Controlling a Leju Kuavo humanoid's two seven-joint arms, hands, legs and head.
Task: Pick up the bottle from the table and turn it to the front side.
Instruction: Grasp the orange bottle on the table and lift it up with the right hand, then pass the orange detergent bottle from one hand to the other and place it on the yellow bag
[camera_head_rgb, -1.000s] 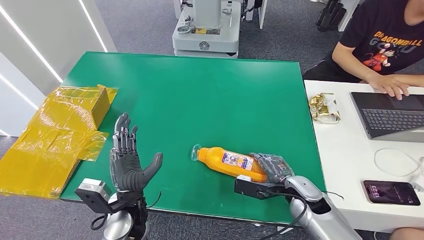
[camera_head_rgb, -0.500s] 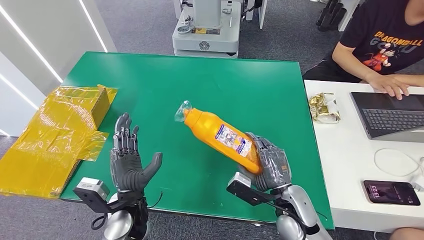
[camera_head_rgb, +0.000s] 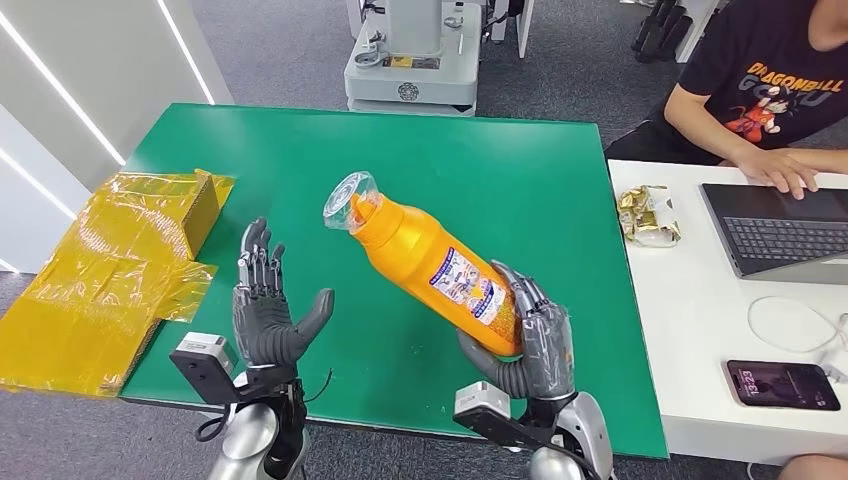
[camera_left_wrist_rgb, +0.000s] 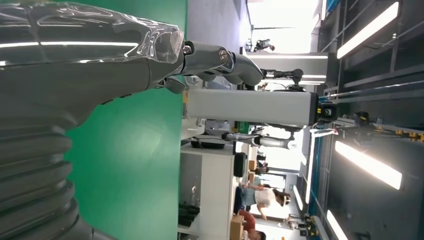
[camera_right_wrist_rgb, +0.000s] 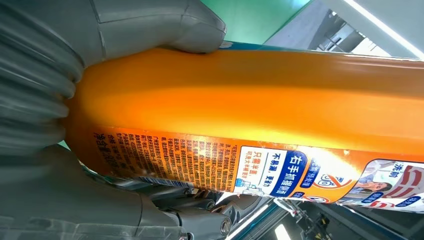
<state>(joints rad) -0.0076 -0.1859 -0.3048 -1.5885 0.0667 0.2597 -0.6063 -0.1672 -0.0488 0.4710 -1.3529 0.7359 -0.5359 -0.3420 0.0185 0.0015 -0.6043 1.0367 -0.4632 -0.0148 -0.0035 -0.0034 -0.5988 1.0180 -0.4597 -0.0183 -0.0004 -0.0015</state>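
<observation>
While tilted, one bottle (camera_head_rgb: 437, 272) fills right hand (camera_head_rgb: 528, 338).

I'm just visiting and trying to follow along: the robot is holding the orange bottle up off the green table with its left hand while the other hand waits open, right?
Not quite: the right hand grips the orange bottle, lifted and tilted above the green table. The left hand is the one that is open and holding nothing. The head view shows this.
</observation>
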